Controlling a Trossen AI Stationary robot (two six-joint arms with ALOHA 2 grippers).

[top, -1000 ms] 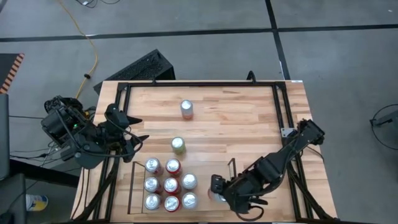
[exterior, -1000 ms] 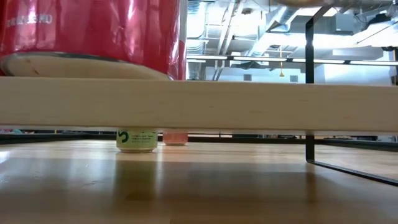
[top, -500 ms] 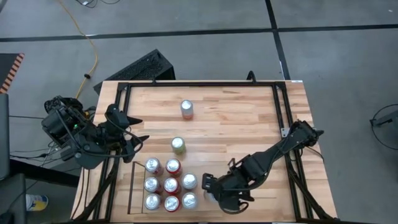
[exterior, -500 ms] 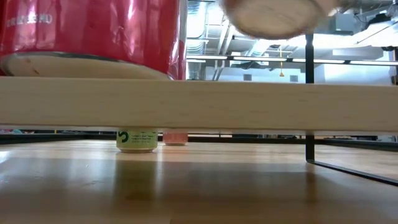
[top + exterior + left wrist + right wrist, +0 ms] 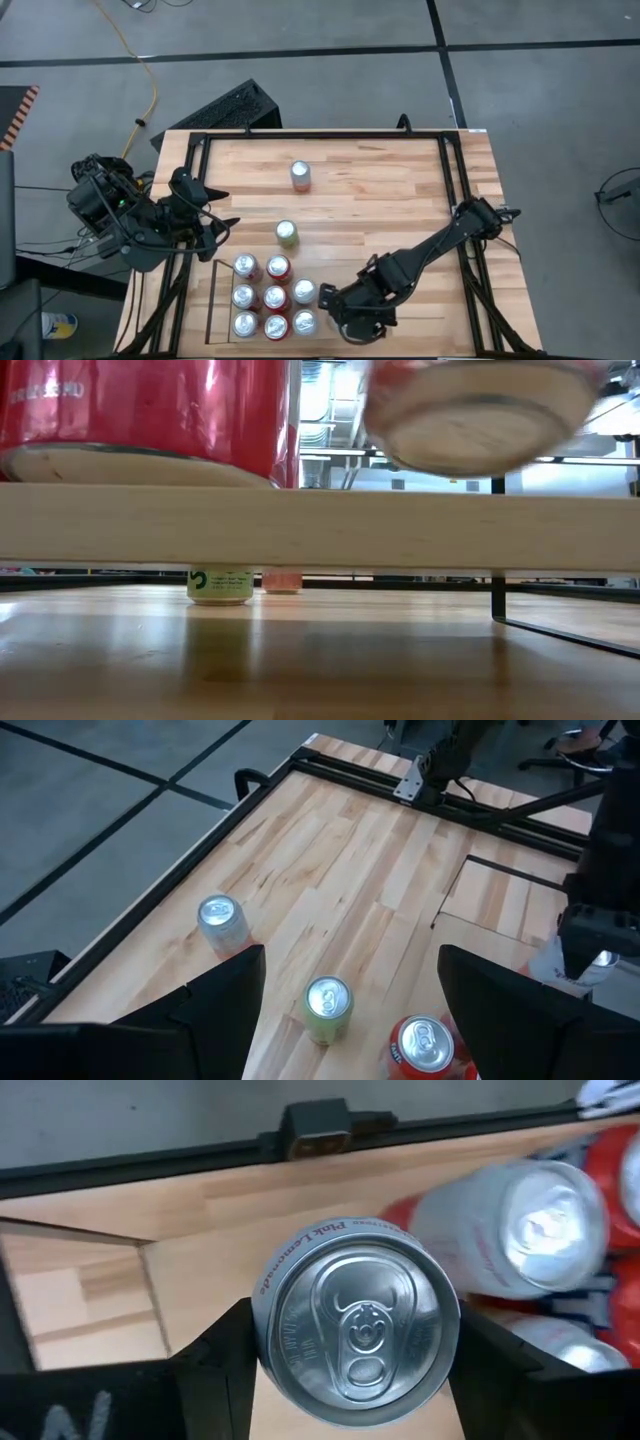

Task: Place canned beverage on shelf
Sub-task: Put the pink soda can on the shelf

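Gripping a can (image 5: 355, 1325) above the shelf (image 5: 365, 270), beside the stocked cans (image 5: 272, 297), your right tool (image 5: 338, 310) could topple them; the left tool (image 5: 222, 205) waits open.

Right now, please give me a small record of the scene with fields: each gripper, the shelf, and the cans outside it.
right gripper: shut on the pink lemonade can, above the shelf floor
left gripper: open, waiting at the table's left edge
shelf: eight cans standing inside
cans outside the shelf: green can, pink can
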